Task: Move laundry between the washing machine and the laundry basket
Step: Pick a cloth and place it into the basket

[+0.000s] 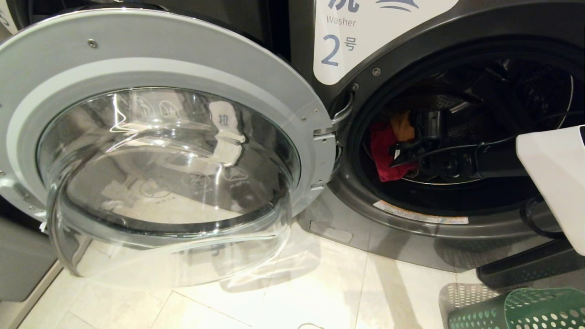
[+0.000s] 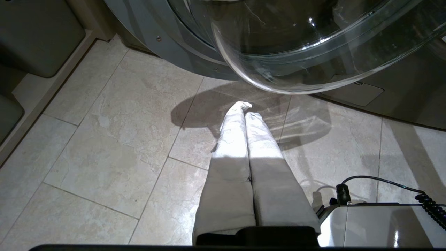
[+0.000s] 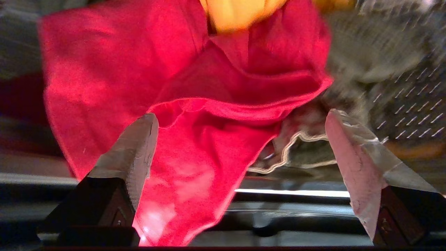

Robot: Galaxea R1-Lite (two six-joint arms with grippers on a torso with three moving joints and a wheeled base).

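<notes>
The right arm point(image 1: 502, 157) reaches level from the right edge into the washer point(image 1: 411, 68) drum, its white forearm outside the opening and the black wrist inside. The right gripper point(image 3: 240, 146) has its fingers point(image 3: 132, 153) spread wide, nothing between them gripped; the red cloth point(image 3: 195, 104) lies just ahead of and partly between them. An orange cloth point(image 1: 403, 125) sits above the red one at the drum's left, and a grey-olive piece point(image 3: 352, 66) lies beside them. The door point(image 1: 151, 137) stands swung open to the left. The left gripper point(image 2: 245, 111) hangs low over the floor tiles point(image 2: 104, 146) below the door glass, fingers pressed together, empty. The basket point(image 1: 525, 310) stands at the near right.
</notes>
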